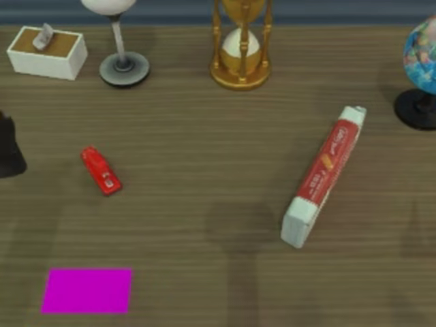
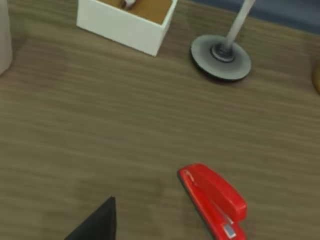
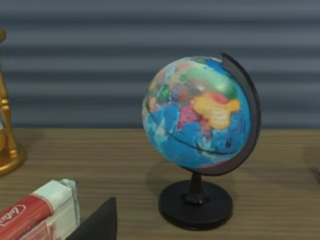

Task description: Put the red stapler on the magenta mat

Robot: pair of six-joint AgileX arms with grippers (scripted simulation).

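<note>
Red stapler (image 1: 100, 170): left of centre in the top view, flat on wood.
Mat (image 1: 87, 291): magenta, lower left, near the edge.
Box (image 1: 324, 176): red-and-white, right of centre; writing unreadable.
Left gripper (image 1: 8, 146): left edge, fingers' opening cannot be told.

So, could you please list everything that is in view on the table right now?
red stapler: one, glossy red, left of centre, lying free on the table.
magenta mat: one, bright magenta, near left corner, bare.
long box: one, red and white, right of centre, lying diagonally.
hourglass: one, gold, far edge, middle.
globe: one, mostly blue on a black stand, far right.
lamp: one, grey round base with white stem, far left.
open box: one, white with brown inside, far left corner.
left gripper: dark, at the left edge.
right gripper: only a dark tip shows, near the globe.
</note>
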